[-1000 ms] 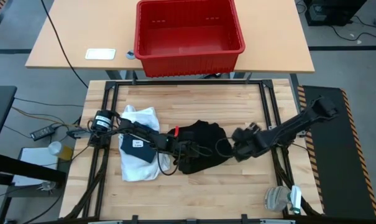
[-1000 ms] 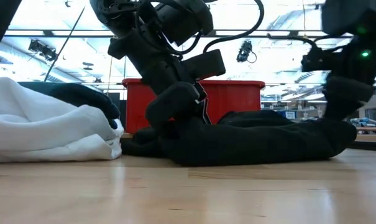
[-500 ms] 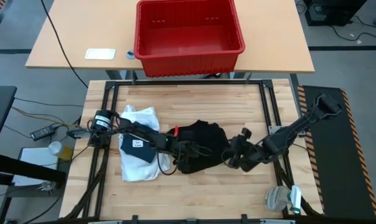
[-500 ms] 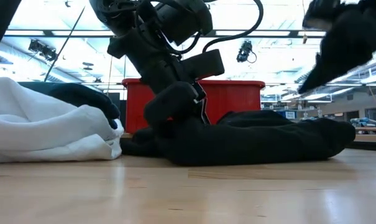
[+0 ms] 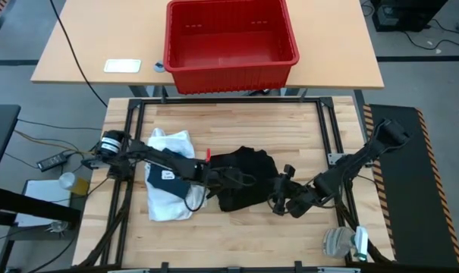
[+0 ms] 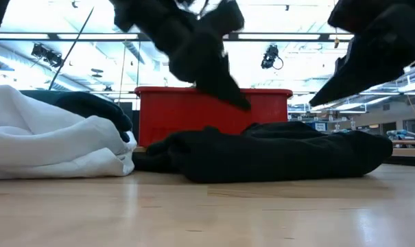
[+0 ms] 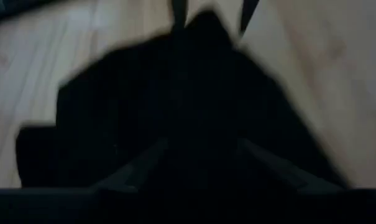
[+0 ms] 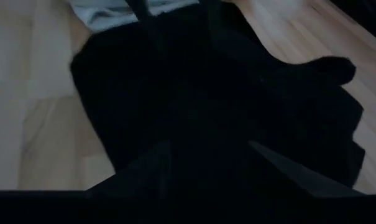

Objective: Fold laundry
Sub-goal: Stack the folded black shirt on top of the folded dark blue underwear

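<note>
A black garment lies bunched in the middle of the table, also seen in the low view. A white shirt lies to its left, with a small dark folded piece on it. My left gripper hangs open above the black garment's left part, clear of it in the low view. My right gripper stands open by the garment's near right edge and above it. Both wrist views look down on the black cloth past parted fingers.
A red crate stands on the far table, with a white card to its left. A black metal frame borders the wooden top. A grey-white object lies at the near right corner. Bare wood shows along the near edge.
My left gripper has risen off the black garment's left part, which stays on the table. My right gripper has gone toward the near edge and a little left along the garment's right side, tipping from steeply down toward level.
</note>
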